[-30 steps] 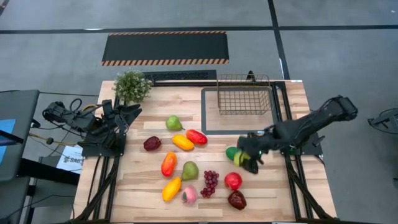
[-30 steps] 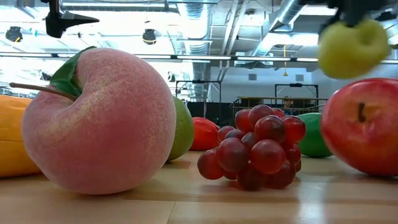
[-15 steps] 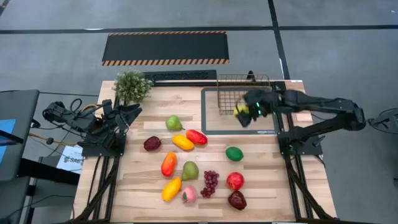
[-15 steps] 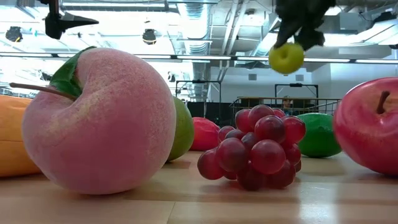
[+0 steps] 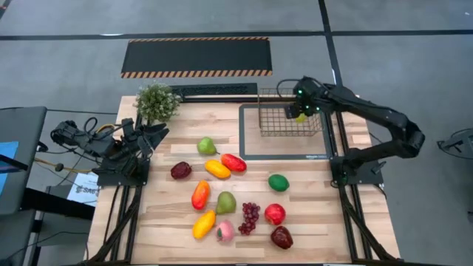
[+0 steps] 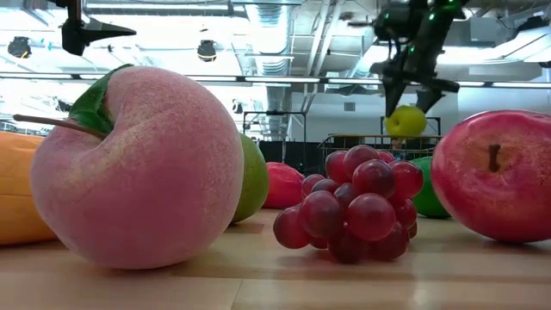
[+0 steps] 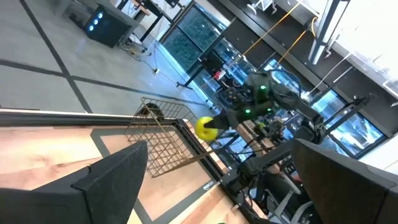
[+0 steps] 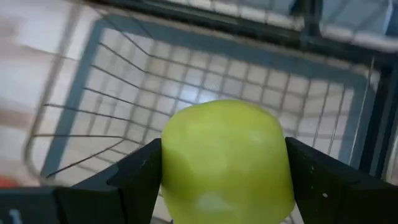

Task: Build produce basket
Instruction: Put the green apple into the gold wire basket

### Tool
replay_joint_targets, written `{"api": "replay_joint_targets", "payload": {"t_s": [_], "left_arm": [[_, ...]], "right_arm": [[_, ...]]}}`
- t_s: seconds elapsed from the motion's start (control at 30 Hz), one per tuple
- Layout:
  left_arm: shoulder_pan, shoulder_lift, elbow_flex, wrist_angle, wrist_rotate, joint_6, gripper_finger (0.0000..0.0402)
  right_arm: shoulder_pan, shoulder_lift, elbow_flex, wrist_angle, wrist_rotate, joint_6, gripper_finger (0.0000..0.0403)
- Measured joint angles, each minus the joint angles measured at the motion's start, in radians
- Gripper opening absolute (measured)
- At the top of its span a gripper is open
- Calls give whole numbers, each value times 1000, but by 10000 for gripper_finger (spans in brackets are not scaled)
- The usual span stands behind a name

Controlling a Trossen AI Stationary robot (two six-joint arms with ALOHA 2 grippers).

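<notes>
One yellow-green fruit (image 8: 225,160) clamped in right tool (image 5: 300,114), hanging directly above basket (image 5: 288,123); straight drop next.

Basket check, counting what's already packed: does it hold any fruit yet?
No: the basket is empty in the high view; the yellow-green fruit is held above it by the right gripper.

Right arm: extended from its base at counter's right edge, reaching toward far side, forearm angled inward. Right end effector (image 5: 299,112) raised above basket (image 5: 289,123), over its right end, pointing down. Fingers (image 8: 134,180) spread wide, clamped on both sides of yellow-green fruit (image 8: 226,160); fruit held clear of basket floor.

Left arm: folded at its base, well left of basket. Left end effector (image 5: 151,135) raised, not in contact with anything, fingers apart.
</notes>
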Motion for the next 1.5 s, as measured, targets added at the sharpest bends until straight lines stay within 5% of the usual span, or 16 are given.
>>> {"api": "replay_joint_targets", "payload": {"t_s": [0.77,1.5], "left_arm": [[0,0,0,-21,-8,0,385],[0,0,0,-41,-5,-3,385]], "right_arm": [[-12,329,0,-22,2,183,307],[-70,358,0,-98,25,154,307]]}}
